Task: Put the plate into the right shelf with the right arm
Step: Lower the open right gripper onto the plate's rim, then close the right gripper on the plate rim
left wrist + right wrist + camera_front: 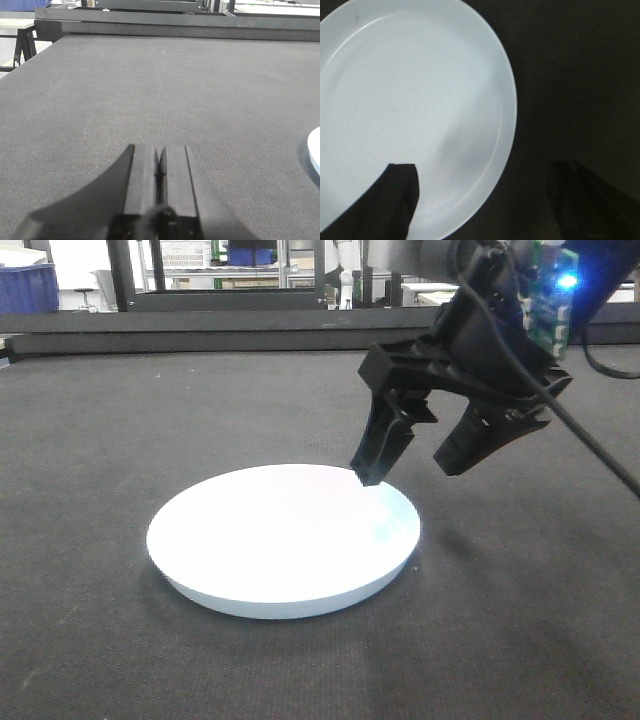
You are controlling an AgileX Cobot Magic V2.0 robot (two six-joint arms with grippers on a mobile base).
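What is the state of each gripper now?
Left gripper: closed, holding nothing.
Right gripper: open, astride the plate rim, holding nothing.

Bare mat [100, 430] all around plate [270, 535]

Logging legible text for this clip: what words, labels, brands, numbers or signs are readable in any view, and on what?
No text can be read in any view.
plate: plain white, no mark.
green circuit board above the right gripper: any print too small and blurred.
blue bin in the background: no legible label.
left gripper: bare black.
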